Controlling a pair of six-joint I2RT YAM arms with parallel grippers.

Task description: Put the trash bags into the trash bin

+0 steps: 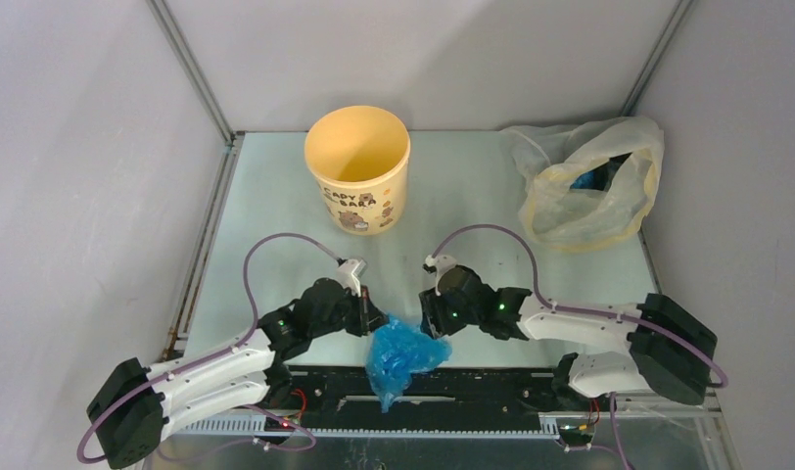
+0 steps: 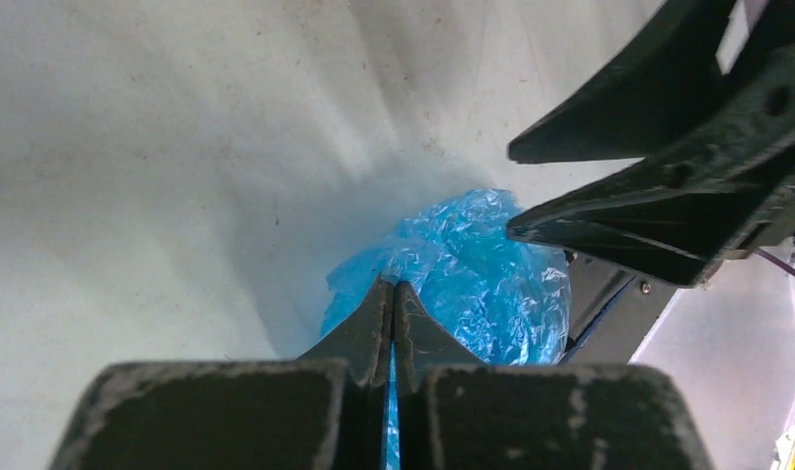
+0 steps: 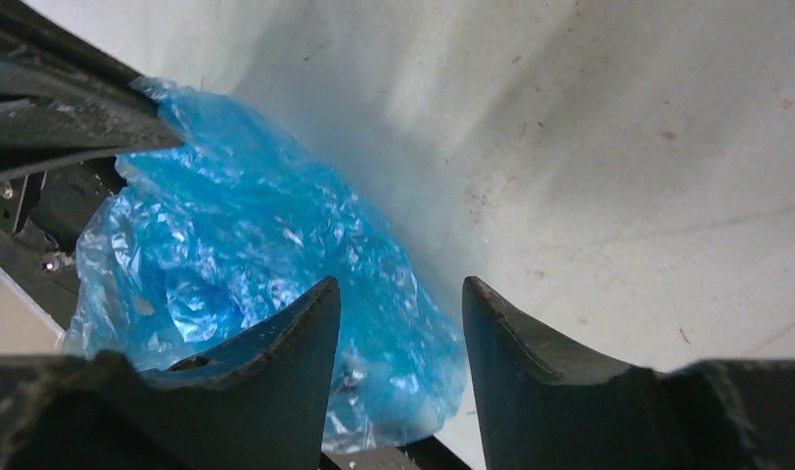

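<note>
A crumpled blue trash bag (image 1: 401, 357) hangs at the table's near edge, between my two grippers. My left gripper (image 1: 370, 315) is shut on the bag's left edge; in the left wrist view a strip of blue film (image 2: 472, 274) shows between its closed jaws (image 2: 394, 286). My right gripper (image 1: 435, 323) is open at the bag's right side; in the right wrist view the bag (image 3: 247, 245) lies partly between its spread fingertips (image 3: 401, 284). The yellow-orange trash bin (image 1: 357, 166) stands upright and open at the back middle, well away from both grippers.
A larger pale yellowish see-through bag (image 1: 589, 181) lies at the back right with something blue inside. The black rail (image 1: 472, 387) of the arm bases runs along the near edge under the blue bag. Grey walls close the left, right and back.
</note>
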